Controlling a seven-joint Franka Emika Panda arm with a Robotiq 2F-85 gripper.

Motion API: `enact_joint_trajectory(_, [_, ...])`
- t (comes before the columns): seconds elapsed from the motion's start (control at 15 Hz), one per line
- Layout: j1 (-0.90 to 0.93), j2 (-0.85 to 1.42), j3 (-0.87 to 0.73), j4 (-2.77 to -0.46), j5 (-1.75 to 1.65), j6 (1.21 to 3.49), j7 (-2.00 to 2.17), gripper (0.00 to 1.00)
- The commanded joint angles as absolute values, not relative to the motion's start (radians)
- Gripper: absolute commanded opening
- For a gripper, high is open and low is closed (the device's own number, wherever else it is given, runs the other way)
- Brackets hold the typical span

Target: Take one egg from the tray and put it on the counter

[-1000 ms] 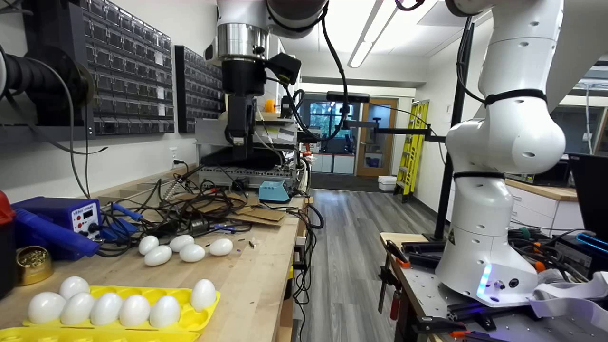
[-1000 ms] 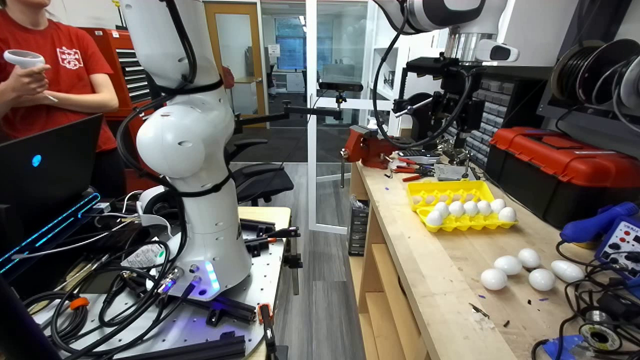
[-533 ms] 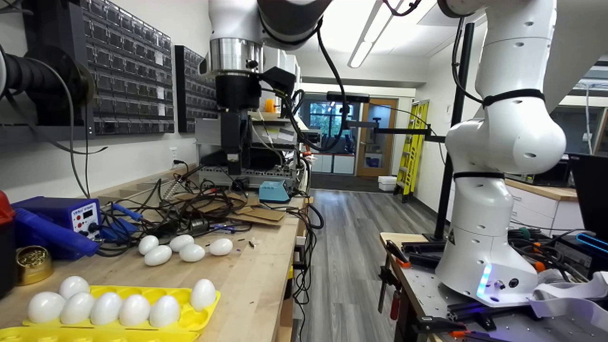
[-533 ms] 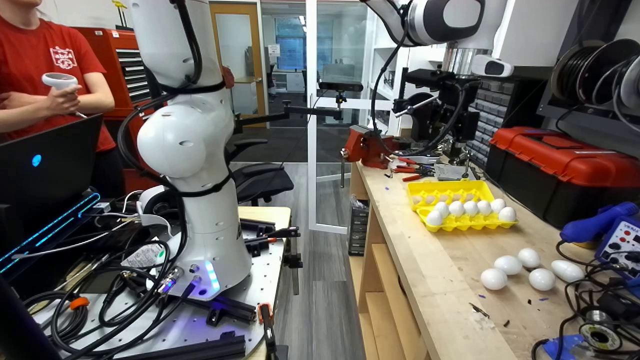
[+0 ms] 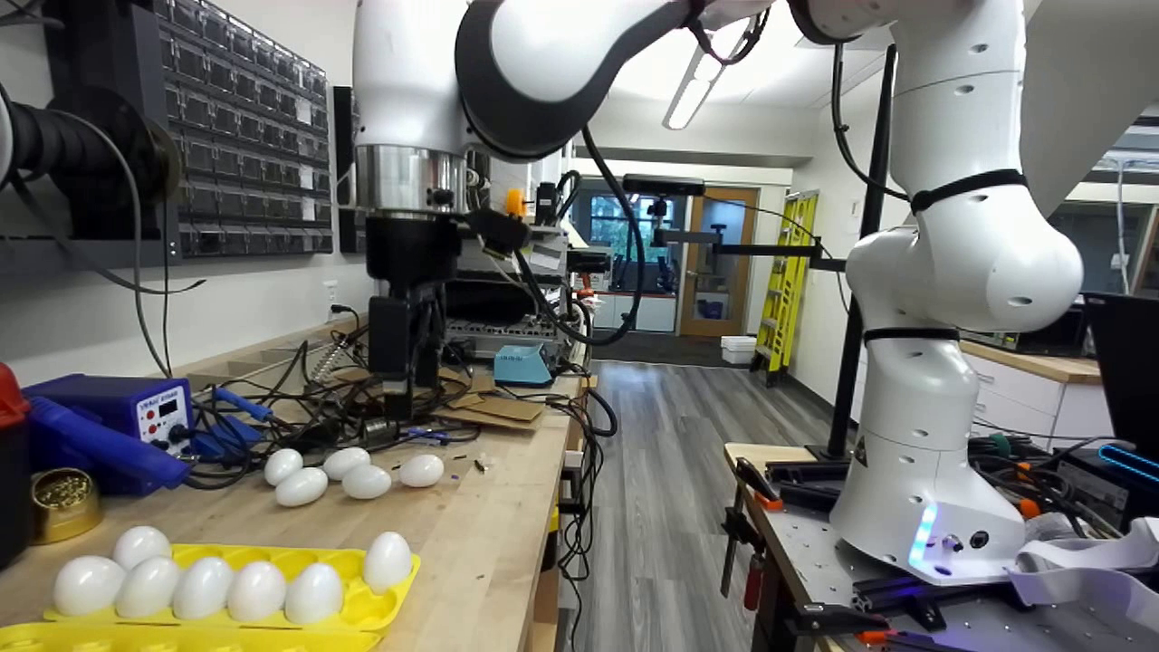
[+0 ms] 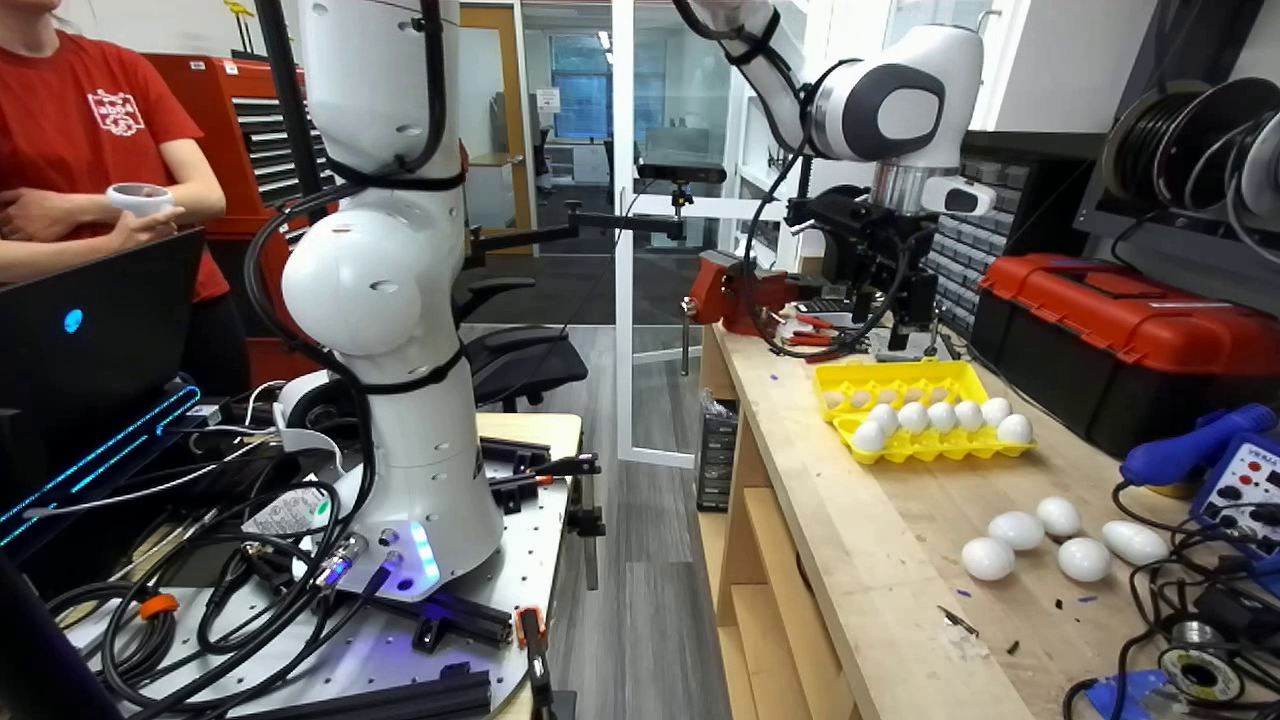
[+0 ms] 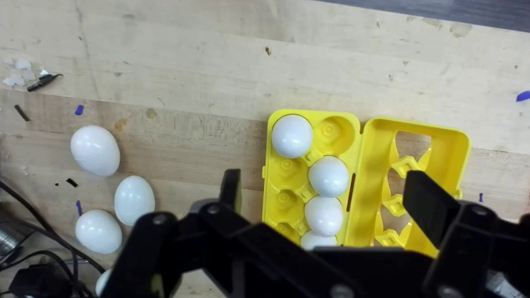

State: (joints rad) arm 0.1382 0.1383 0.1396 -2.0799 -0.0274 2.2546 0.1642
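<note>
Tray (image 7: pixel 290 174) long axis runs approx 12–6 o'clk in your wrist view, lid (image 7: pixel 369 182) at 3; 12-end egg (image 5: pixel 387 563) stands near-vert; your gripper (image 7: pixel 325 190) spread wide.

A ceiling light (image 5: pixel 689 101) glows above grey plank flooring (image 5: pixel 670 507) and a wood-framed door (image 5: pixel 717 276).

The robot arm (image 5: pixel 960 263) was smooth, round and white, with black bands (image 5: pixel 969 186) around it and thick black cables (image 6: pixel 436 70). Near the bottom it had a glowing blue light (image 5: pixel 924 534). A shiny silver ring (image 5: pixel 410 179) was near its pincer (image 7: pixel 324 188), which was mostly black, with round screws (image 7: pixel 341 291).
</note>
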Motion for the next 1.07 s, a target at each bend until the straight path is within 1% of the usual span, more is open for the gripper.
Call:
enact_joint_trajectory(0.0, [0.151, 0.215, 0.126, -2.051, -0.058, 2.306, 0.195, 1.0])
enact_joint_trajectory(0.2, [0.154, 0.271, 0.117, -2.037, -0.064, 2.328, 0.189, 1.0])
enact_joint_trajectory(0.27, [0.148, 0.241, 0.123, -2.06, -0.039, 2.313, 0.163, 1.0])
enact_joint_trajectory(0.73, [0.15, 0.259, 0.122, -2.054, -0.038, 2.315, 0.161, 1.0])
enact_joint_trajectory(1.0, [0.152, 0.311, 0.13, -2.035, -0.016, 2.315, 0.152, 1.0])
